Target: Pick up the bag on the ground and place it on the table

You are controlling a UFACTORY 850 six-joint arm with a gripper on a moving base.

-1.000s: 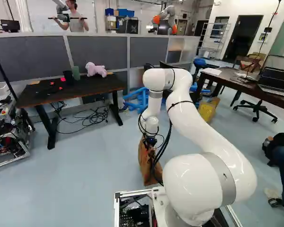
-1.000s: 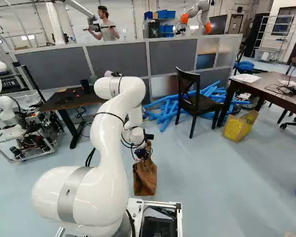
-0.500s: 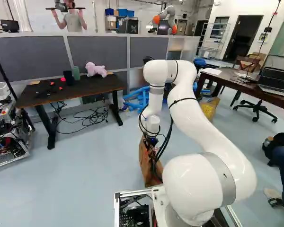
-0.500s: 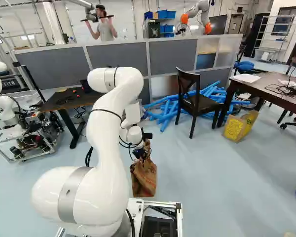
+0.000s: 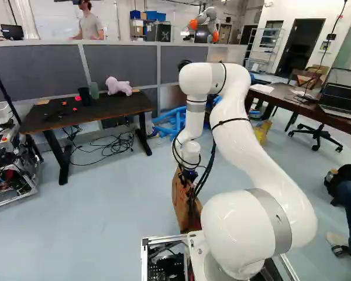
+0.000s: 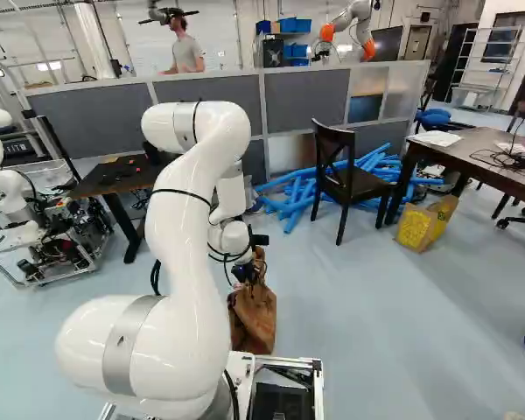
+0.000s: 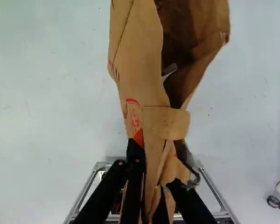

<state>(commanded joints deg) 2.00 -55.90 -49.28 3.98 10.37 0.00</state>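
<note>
My gripper (image 6: 248,272) hangs ahead of the base at the top of the brown paper bag (image 6: 254,317). In the left base view the bag (image 5: 185,205) hangs below the wrist, partly behind cables and the arm. The wrist view shows the gripper (image 7: 155,175) shut on the crumpled upper edge of the bag (image 7: 144,79), paper pinched between its dark fingers. Beyond them the bag gapes, with a small greyish item inside. Whether its bottom touches the floor I cannot tell. A dark table (image 5: 105,114) stands at the left of the left base view.
On that table are a pink plush toy (image 5: 118,86) and dark and green cups. A black chair (image 6: 350,175), blue tubes (image 6: 289,197) and a yellow bag (image 6: 424,223) stand ahead right, beside another dark table (image 6: 481,153). Cables (image 5: 114,146) lie below the left table. Other robots are around.
The arm has drawn back toward the base, its elbow rising and swinging slightly left in the right base view. The bag has come closer with the gripper. The base has stayed put.
</note>
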